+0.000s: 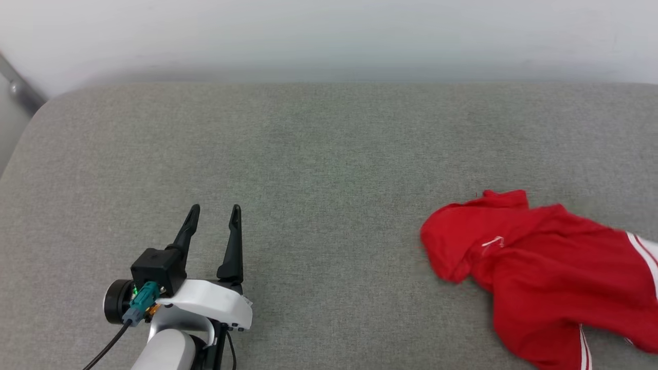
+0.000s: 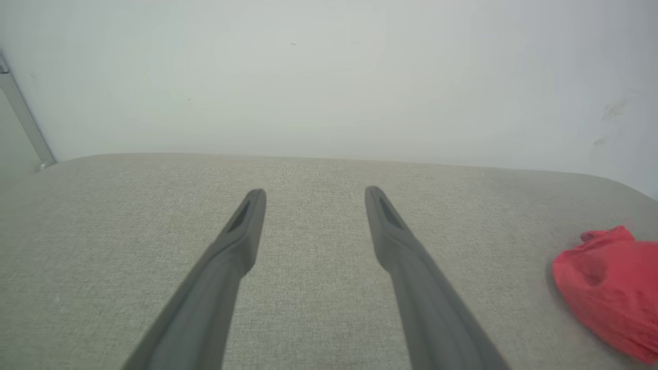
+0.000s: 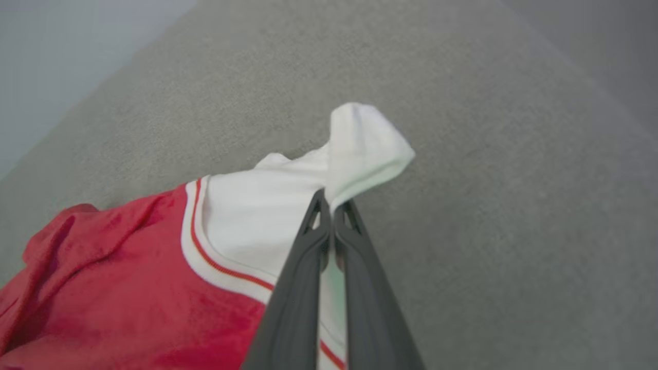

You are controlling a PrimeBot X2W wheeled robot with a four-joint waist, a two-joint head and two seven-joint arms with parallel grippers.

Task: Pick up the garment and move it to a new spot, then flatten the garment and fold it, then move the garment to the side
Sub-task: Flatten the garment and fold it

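**A:** Red body, white sleeve: that is what lies closest to the right gripper. How does the pincer stand?

**B:** Its two dark fingers are pressed together on a fold of that sleeve near the cuff, and a tuft of white pokes out past the tips. So the garment is pinched by one sleeve and nowhere else.

**A:** And the rest of it?

**B:** Crumpled on the grey fabric surface, over on the robot's right. In the head view it stretches from a bunched red end out to the right edge, where it is cut off. Its long axis runs roughly across the surface, left to right, with the held sleeve at the right-hand end.

**A:** The left gripper?

**B:** Fingers spread wide over bare fabric, holding nothing. The garment lies to its right, well apart from it.

**A:** Which arm carries, then?

**B:** The right one, I judge; it is the nearer arm and already has the cloth. With the hold at one end, the red body should trail behind the sleeve, and dragging may bunch it further. Farther off, bare grey surface runs up to the pale wall, so there is room for a new spot toward the middle.
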